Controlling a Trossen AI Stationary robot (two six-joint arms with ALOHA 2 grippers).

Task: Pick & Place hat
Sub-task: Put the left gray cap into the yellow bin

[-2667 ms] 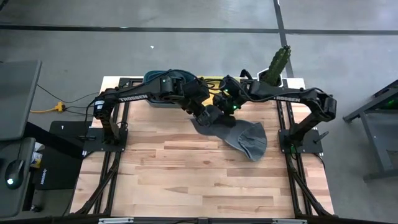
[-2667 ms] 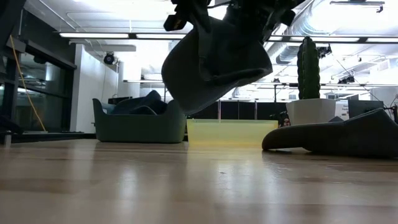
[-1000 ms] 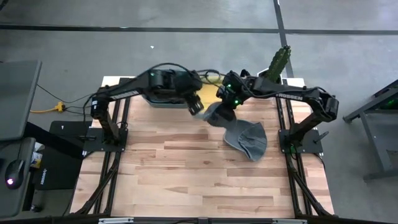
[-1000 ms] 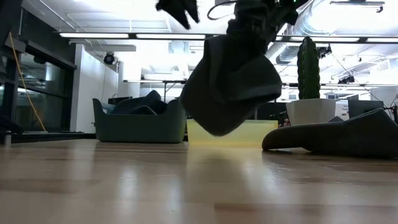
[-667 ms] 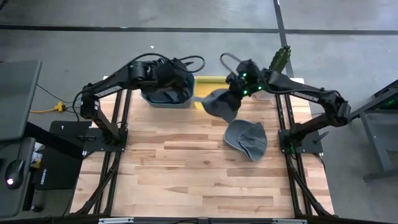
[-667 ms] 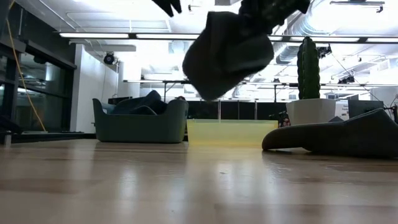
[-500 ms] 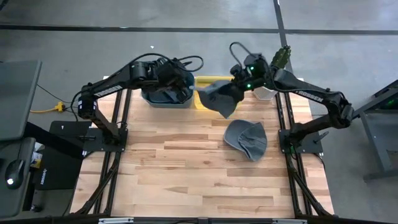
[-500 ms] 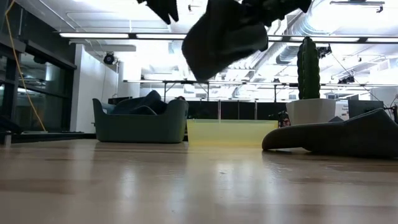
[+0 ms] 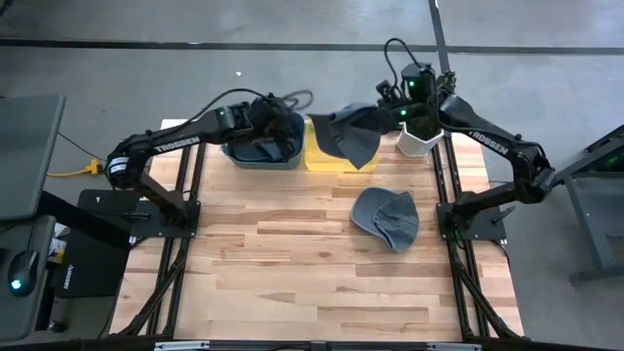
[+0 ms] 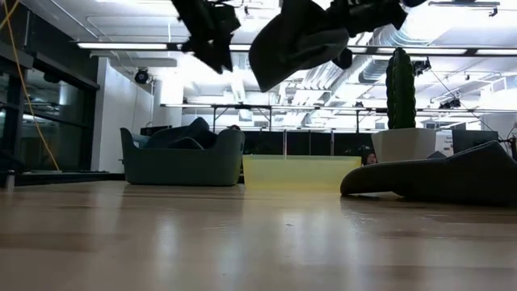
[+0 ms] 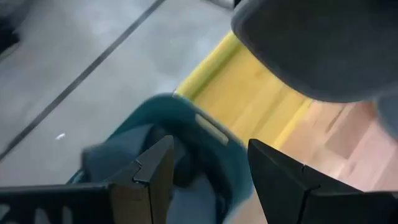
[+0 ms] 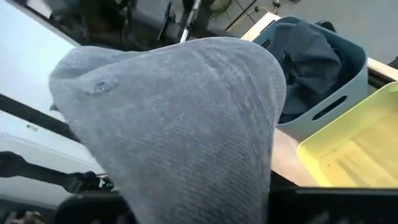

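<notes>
A grey hat [image 9: 349, 135] hangs in the air over the yellow tray [image 9: 322, 156] at the table's far edge. My right gripper [image 9: 388, 114] is shut on it; in the right wrist view the hat [image 12: 174, 124] covers the fingers. A second grey hat [image 9: 385, 217] lies flat on the table toward the right. My left gripper [image 11: 214, 171] is open with nothing between its fingers. It hovers above the teal bin [image 9: 261, 146], which holds dark cloth, left of the held hat [image 10: 295, 36]. My right gripper holds the hat by its right-hand end [image 10: 338, 23], coming at it about level from the table's right. The hat itself hides the fingers' place of contact. The hat droops leftward and downward from the grip, lifted well clear of the table and tray [image 10: 299, 172].
A white pot with a cactus [image 9: 421, 132] stands at the far right corner, close beside my right arm. The teal bin [image 10: 182, 158] and yellow tray sit side by side along the far edge. The wooden tabletop [image 9: 292, 263] stretches toward the near edge.
My right gripper has taken the hat from my left gripper and carried it up and toward the table's far edge, from over the table's middle to above the yellow tray. The hat now swings out to the left of the grip. My left gripper has drawn away toward the far left, over the teal bin.
</notes>
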